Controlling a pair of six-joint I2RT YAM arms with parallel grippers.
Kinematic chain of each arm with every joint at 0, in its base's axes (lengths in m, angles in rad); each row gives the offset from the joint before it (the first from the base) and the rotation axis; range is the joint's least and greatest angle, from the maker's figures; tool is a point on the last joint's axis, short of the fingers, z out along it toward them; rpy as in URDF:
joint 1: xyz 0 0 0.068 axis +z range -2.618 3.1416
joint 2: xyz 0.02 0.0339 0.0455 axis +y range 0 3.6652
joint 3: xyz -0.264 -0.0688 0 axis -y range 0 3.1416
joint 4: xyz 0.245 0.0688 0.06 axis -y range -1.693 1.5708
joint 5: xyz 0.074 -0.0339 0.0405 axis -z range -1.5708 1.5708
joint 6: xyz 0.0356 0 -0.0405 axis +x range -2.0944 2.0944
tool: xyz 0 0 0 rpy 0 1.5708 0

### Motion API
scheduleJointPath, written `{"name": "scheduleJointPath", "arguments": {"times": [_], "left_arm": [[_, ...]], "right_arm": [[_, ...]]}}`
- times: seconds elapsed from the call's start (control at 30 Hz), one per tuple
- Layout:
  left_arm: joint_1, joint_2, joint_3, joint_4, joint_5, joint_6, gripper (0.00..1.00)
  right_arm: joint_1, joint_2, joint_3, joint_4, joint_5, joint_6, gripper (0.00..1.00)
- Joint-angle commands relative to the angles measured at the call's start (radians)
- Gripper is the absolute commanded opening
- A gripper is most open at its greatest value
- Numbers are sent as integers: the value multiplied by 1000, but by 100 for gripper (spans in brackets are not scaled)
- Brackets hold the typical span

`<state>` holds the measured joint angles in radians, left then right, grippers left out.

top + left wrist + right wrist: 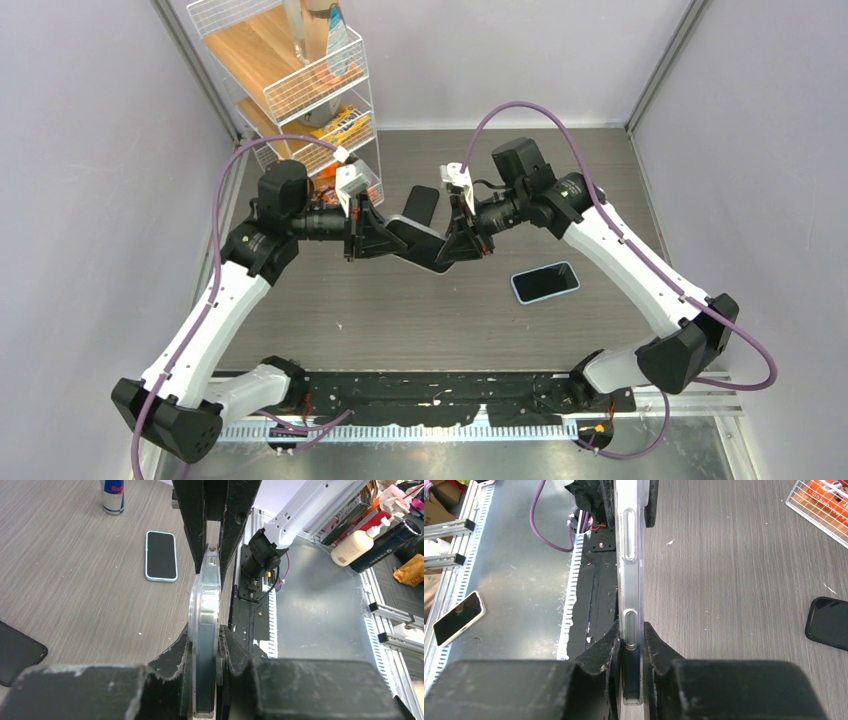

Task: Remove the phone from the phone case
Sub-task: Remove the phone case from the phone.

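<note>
A dark phone in a clear phone case (425, 245) hangs above the middle of the table, held between both arms. My left gripper (385, 238) is shut on its left end and my right gripper (455, 240) is shut on its right end. In the left wrist view the phone case (206, 605) runs edge-on away from my left gripper (206, 650), both pads pressed on its faces. In the right wrist view the case's clear side with its button covers (630, 580) rises from my right gripper (631, 645), which pinches it. The phone still sits inside the case.
A phone in a light blue case (546, 282) lies screen-up on the table to the right. A dark phone (420, 205) lies behind the grippers. A wire rack (300, 70) with snacks stands at the back left. A drink can (113, 495) stands on the table.
</note>
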<state>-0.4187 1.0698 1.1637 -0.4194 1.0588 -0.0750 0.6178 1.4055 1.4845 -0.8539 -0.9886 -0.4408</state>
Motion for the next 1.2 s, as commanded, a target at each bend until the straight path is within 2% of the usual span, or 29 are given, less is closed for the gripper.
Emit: {"name": "scheduleJointPath", "arguments": {"times": [0.0,0.1,0.27,0.33,0.4,0.6,0.8,0.97,1.17], "left_arm": [[0,-32,2,80,17,-5,19],[0,-28,-1,86,8,-8,35],[0,-24,13,90,-21,-31,72],[0,-22,23,84,-37,-41,81],[0,-15,33,83,-52,-55,85],[0,25,67,114,-60,-140,85],[0,66,97,145,-52,-207,78],[0,91,101,155,-49,-242,69],[0,107,87,174,-43,-266,50]], "right_arm": [[-1,-35,-22,37,18,20,6],[-1,-52,-33,40,28,16,6],[-1,-63,-36,39,50,4,5],[-1,-68,-38,41,56,-1,6],[-2,-77,-41,40,61,-6,5],[1,-96,-57,40,89,-25,5],[6,-109,-72,44,128,-40,6],[8,-114,-79,49,142,-41,5],[8,-115,-81,53,148,-41,5]]}}
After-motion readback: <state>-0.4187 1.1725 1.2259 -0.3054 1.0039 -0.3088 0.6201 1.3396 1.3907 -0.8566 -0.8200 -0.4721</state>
